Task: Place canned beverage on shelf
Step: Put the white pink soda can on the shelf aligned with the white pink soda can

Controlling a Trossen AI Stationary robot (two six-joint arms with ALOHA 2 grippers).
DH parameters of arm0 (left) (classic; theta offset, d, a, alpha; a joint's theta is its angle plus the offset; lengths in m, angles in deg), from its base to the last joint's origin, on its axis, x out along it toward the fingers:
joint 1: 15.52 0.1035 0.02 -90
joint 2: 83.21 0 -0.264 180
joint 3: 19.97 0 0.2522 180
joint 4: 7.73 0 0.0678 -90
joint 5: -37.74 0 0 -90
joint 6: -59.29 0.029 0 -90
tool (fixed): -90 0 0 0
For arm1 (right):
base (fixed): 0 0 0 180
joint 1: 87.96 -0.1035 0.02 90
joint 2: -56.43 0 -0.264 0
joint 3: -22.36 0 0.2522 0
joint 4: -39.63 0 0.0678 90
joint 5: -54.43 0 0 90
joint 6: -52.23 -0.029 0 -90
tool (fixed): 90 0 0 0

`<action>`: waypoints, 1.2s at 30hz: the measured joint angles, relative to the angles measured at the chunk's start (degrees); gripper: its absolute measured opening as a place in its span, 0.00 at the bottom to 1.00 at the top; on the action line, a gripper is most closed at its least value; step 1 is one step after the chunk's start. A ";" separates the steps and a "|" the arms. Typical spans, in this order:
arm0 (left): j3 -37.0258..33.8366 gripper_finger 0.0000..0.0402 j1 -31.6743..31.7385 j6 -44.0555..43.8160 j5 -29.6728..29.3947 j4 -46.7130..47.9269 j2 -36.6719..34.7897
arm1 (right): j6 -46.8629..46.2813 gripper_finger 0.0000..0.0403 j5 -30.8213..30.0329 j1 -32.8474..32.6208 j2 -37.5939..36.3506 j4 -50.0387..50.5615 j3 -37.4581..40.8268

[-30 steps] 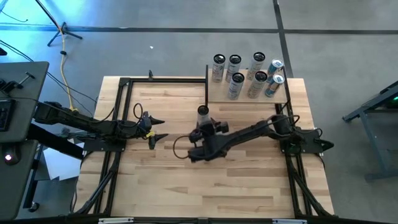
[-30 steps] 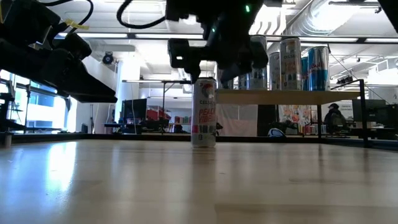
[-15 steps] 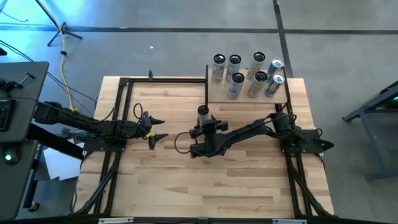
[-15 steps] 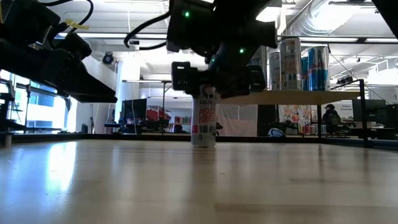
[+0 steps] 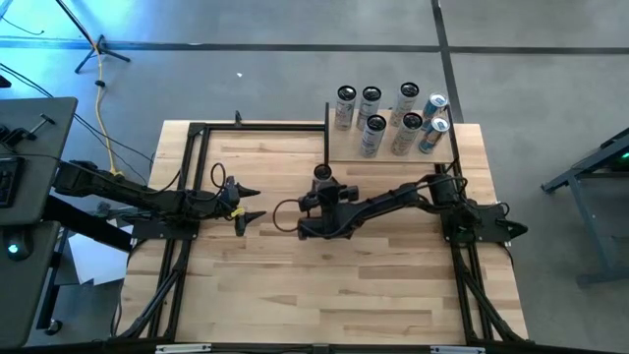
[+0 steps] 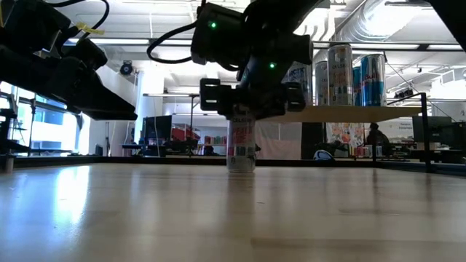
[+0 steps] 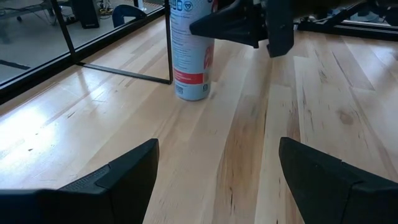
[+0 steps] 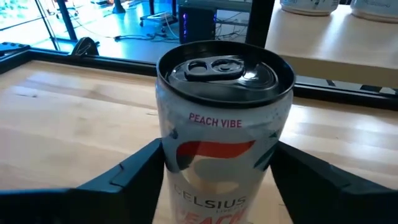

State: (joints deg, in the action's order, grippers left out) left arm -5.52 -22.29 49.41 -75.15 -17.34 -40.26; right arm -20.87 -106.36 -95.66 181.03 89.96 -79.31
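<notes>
The right tool (image 8: 217, 180) clamps the can (image 8: 221, 124) upright on the wooden table (image 5: 295, 285); the left tool (image 5: 248, 202) waits apart.

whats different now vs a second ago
The right gripper came down around the white Peach Vibe can standing on the wooden tabletop, its fingers closing against the can's sides. The can stayed put, as did the open left gripper and the shelf's seven cans.

Seven cans (image 5: 393, 116) crowd the shelf (image 5: 344, 149); its near-left corner stays free.
</notes>
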 joint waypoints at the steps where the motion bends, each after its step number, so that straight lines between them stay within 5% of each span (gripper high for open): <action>1: 0.00 0.76 -0.01 0.01 0.02 0.00 -0.01 | -0.05 0.61 -0.25 -0.03 0.01 0.03 0.03; 4: 0.00 0.76 -0.01 0.01 0.00 0.00 0.00 | -0.17 0.53 -0.96 -0.09 0.02 0.01 0.03; 15: 0.00 0.76 0.00 0.00 0.01 0.00 0.00 | -1.48 0.52 -1.65 -2.94 -0.63 -0.39 0.03; 26: 0.00 0.76 -0.01 0.01 0.00 0.01 0.01 | -1.41 0.52 -2.94 -8.25 -13.38 6.36 -0.08; 36: 0.00 0.76 -0.01 0.01 0.01 0.01 0.01 | 6.91 0.52 -7.32 -6.23 -23.24 11.02 -0.10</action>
State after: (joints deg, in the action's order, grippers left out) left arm -5.52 -22.30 49.42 -75.15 -17.33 -40.25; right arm -13.97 -113.68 -101.89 157.78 100.98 -79.41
